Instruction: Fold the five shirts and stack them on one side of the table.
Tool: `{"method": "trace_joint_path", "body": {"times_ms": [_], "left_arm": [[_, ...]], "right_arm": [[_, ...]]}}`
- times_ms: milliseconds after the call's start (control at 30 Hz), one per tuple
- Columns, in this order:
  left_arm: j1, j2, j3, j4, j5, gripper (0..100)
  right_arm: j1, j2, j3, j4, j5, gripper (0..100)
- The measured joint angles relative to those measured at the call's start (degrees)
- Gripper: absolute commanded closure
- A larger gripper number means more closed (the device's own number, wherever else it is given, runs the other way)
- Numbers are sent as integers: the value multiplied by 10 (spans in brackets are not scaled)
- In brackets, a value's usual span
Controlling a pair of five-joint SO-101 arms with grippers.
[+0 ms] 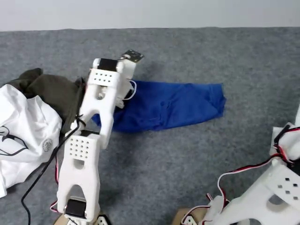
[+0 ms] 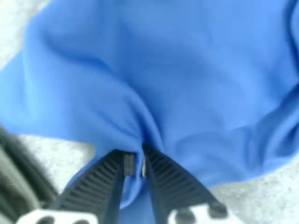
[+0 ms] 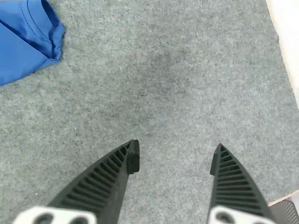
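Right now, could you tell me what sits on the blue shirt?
The left hand, shut on a fold of the blue shirt; its arm hides the shirt's end beneath.

The light is bright and soft all over. The blue shirt (image 1: 168,105) has only faint dark lines in its folds. A pale shadow lies on the grey mat (image 1: 187,154) just beside the blue shirt, under the left arm (image 1: 101,108). The white shirt (image 1: 23,126) shines brightest, without glare.

Blue shirt (image 1: 173,105) bunched mid-table — shirt pile (image 1: 28,117) left.
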Motion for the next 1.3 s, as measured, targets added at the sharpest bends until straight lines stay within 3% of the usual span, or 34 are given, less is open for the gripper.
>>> {"method": "trace_joint_path", "body": {"times_ms": [167,400,900,1033,1167,1300], "left_arm": [[-44,-4,0,0,0,796],[-93,-4,0,0,-4,793],[-115,67,-17,-6,-4,793],[-115,82,-41,1,-5,825],[-108,91,-53,2,-12,991],[-88,93,-53,3,-51,997]], "right_arm": [[0,0,0,0,0,743],[0,0,0,0,0,743],[0,0,0,0,0,743],[0,0,0,0,0,743],[0,0,0,0,0,743],[0,0,0,0,0,743]]}}
